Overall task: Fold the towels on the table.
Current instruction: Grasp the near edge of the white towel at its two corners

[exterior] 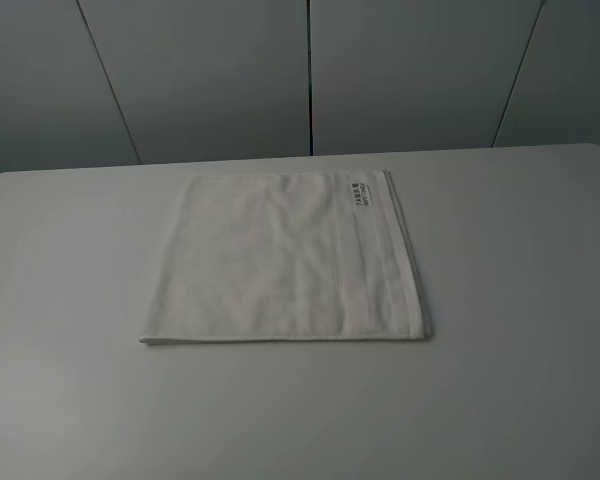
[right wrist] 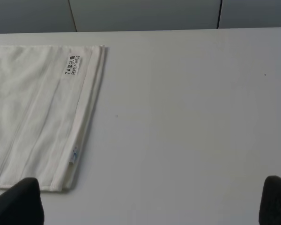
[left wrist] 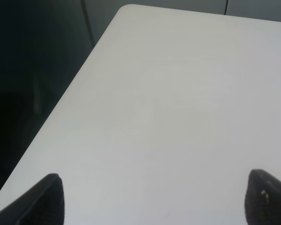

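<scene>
Right wrist: towel (right wrist: 33,112) at left of view

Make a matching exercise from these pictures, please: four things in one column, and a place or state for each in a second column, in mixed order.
Things:
1. towel
2. label
3. left gripper
4. right gripper

Places or states:
A. open, over bare table near its side edge
B. lies flat, mid-table
C. open, towel at the left of its wrist view
D. dark print, by the towel's far edge

Pairs: 1-B, 2-D, 3-A, 4-C
</scene>
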`<state>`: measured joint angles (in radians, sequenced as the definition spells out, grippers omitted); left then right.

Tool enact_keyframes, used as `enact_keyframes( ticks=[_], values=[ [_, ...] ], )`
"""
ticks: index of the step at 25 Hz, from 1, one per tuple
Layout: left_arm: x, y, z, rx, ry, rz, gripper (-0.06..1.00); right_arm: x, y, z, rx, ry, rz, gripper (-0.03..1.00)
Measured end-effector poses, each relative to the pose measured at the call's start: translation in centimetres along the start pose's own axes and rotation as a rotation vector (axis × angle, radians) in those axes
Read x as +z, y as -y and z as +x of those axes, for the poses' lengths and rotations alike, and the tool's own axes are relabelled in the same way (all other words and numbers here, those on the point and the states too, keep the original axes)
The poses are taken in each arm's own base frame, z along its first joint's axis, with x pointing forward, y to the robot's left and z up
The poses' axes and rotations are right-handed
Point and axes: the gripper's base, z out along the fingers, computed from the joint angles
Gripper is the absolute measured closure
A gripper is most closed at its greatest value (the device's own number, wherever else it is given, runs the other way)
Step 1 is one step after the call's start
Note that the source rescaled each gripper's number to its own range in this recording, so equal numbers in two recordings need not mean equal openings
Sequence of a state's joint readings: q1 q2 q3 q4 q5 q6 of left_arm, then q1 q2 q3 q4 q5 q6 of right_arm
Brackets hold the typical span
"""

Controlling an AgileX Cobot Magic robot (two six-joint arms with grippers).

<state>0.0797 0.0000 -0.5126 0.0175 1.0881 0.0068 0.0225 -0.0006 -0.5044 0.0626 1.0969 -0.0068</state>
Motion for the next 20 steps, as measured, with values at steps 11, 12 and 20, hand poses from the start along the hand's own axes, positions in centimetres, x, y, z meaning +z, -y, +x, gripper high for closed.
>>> enact_keyframes(
  ticks=[11, 12, 20],
  values=[
    [0.00, 0.00, 0.00, 0.000, 0.000, 0.000, -0.05, 0.00, 0.00, 0.00, 0.000, 0.000, 0.000, -0.03],
    [0.00, 0.00, 0.00, 0.000, 0.000, 0.000, -0.05, 0.00, 0.00, 0.00, 0.000, 0.000, 0.000, -0.03],
    [0.00, 0.00, 0.00, 0.000, 0.000, 0.000, -0.05, 0.00, 0.00, 0.00, 0.000, 0.000, 0.000, -0.03]
  ],
)
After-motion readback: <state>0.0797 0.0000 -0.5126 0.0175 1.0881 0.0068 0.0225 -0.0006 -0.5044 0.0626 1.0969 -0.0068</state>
